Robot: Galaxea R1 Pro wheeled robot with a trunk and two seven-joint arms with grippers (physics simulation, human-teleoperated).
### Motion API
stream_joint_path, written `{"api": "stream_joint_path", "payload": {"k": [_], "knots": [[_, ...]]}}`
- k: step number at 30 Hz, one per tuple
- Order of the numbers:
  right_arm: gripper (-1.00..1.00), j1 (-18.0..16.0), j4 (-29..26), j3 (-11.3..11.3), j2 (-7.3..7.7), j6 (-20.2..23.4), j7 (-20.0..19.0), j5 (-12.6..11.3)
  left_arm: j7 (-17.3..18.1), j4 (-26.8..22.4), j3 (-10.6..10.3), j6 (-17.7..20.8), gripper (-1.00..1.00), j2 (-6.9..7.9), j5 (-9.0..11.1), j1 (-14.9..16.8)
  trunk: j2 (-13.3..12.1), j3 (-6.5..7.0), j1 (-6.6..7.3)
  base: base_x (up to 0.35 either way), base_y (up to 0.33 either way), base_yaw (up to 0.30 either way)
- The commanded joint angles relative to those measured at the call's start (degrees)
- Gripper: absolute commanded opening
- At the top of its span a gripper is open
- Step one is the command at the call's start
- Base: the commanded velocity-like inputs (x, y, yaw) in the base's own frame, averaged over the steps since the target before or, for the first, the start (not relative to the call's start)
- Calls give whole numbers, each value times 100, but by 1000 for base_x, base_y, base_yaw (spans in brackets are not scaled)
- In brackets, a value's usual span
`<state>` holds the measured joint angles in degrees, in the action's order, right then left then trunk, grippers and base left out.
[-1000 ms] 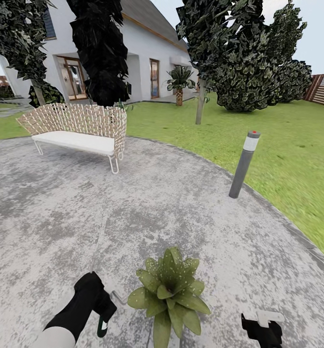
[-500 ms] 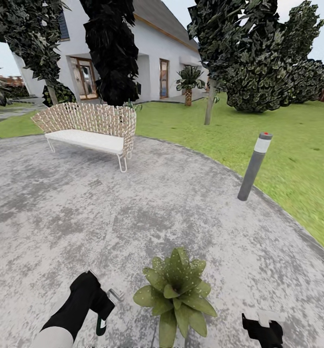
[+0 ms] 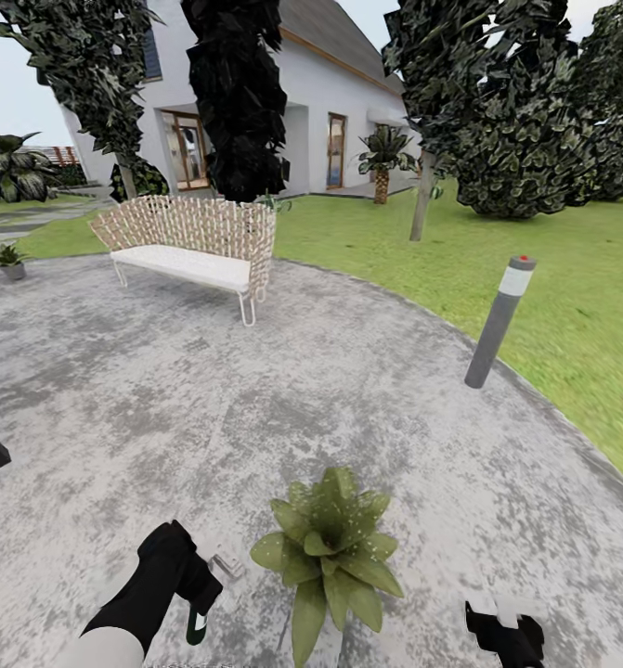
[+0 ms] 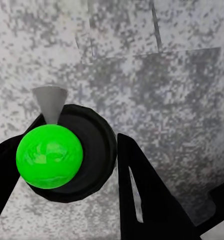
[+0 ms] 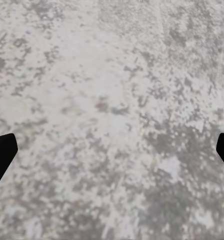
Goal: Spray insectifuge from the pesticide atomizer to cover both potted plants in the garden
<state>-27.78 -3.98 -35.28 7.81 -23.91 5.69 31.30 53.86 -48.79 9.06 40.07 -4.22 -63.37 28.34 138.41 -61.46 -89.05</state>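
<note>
Open patio point(image 3: 367, 390) around potted plant point(image 3: 328, 549)

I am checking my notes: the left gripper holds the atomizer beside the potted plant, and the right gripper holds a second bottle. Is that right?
Not quite. The right gripper is open and holds nothing, as the right wrist view shows. The left gripper does hold the atomizer beside the potted plant.

- A wicker bench point(image 3: 195, 239) with a white seat, far left.
- A grey lamp post point(image 3: 499, 321), right.
- A white house point(image 3: 283, 111), far behind.
</note>
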Motion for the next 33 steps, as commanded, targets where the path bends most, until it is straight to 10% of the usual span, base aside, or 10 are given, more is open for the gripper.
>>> {"api": "stream_joint_path", "payload": {"k": [1,33], "knots": [[100,-6,11,-31,1,-18,29,61,46,-8,26,28,-100,-8,-39,4,2,-5,1,-3,-233,237],[100,-1,11,-31,1,-17,29,61,46,-7,13,28,-100,-9,-4,4,2,-5,1,-18,-106,176]]}}
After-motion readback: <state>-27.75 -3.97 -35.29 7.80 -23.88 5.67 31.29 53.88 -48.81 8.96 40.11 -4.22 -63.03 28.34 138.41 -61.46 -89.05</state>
